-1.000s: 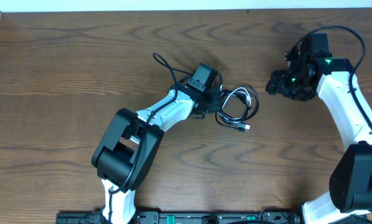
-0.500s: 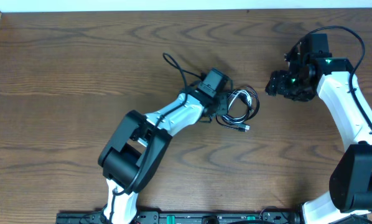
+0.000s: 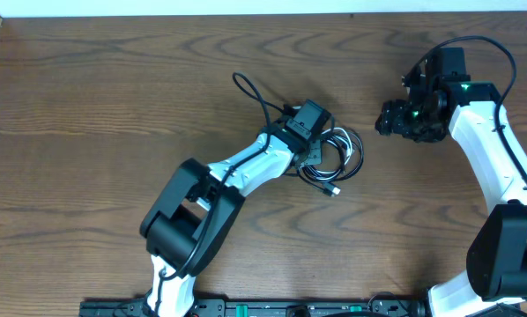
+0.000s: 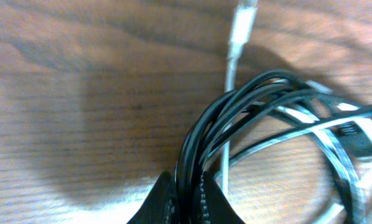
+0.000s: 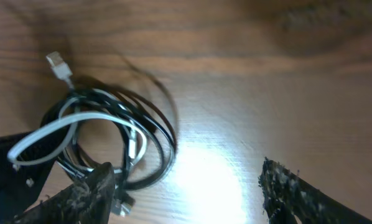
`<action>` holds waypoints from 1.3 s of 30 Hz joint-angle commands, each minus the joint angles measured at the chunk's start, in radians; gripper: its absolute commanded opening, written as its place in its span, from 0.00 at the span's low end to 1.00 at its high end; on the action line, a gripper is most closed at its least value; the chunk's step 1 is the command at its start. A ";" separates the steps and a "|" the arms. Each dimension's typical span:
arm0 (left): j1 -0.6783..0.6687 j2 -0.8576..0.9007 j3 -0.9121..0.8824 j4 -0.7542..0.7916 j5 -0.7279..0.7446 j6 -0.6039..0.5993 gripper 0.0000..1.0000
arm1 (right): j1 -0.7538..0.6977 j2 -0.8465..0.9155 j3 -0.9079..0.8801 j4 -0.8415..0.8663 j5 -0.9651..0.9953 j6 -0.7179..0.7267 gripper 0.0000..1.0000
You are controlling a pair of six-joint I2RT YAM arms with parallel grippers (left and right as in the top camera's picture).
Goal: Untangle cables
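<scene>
The cables (image 3: 341,157) lie as a tangled coil of black cords and a white one at the table's middle. My left gripper (image 3: 317,141) is at the coil's left edge, shut on the black strands (image 4: 201,155), which run up between its fingers (image 4: 187,202). A white plug (image 4: 242,25) points away from it. My right gripper (image 3: 389,121) hangs to the right of the coil, apart from it, open and empty; its wrist view shows the coil (image 5: 111,140) at lower left, just beyond its left finger, and its fingertips (image 5: 186,193) wide apart.
The wood table (image 3: 96,106) runs to a white back edge. A thicker black arm wire (image 3: 250,92) loops behind my left wrist. A black rail (image 3: 272,308) lies along the front edge.
My left gripper has barely moved; the coil has shifted only slightly and its white plug end points lower right. The right arm has not moved.
</scene>
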 commanded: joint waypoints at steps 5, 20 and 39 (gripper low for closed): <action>0.095 -0.299 0.008 -0.019 0.236 0.055 0.08 | 0.000 -0.027 0.019 0.088 -0.385 -0.162 0.73; 0.316 -0.359 0.007 -0.109 0.689 0.126 0.07 | 0.044 -0.027 0.018 0.222 -0.605 -0.270 0.77; 0.338 -0.359 0.007 -0.147 0.771 0.133 0.07 | 0.210 0.072 0.016 0.143 -0.396 -0.624 0.84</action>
